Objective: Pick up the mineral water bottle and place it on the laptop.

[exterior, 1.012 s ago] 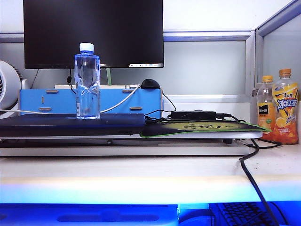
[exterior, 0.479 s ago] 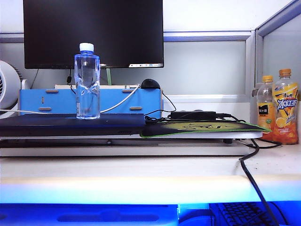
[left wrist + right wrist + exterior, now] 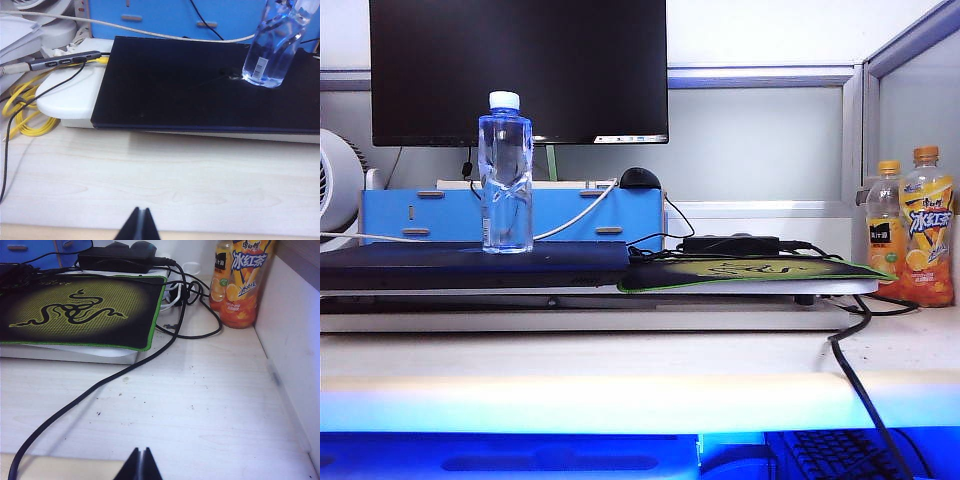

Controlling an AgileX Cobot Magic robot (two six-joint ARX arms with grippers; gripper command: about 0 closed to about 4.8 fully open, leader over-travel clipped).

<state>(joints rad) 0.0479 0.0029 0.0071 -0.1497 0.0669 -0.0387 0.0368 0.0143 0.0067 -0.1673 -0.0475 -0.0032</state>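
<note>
The mineral water bottle (image 3: 505,172) is stood upright on the laptop (image 3: 470,264), well inside its edges. Bare tabletop (image 3: 165,175) is left before the left gripper (image 3: 140,225) and right gripper (image 3: 140,463), both clenched empty.

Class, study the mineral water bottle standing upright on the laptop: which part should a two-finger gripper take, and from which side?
Probably the dented waist of the mineral water bottle, coming in level from the front desk edge. It stands upright on the laptop, its narrowed middle suits two fingers, and the monitor blocks the back.
</note>
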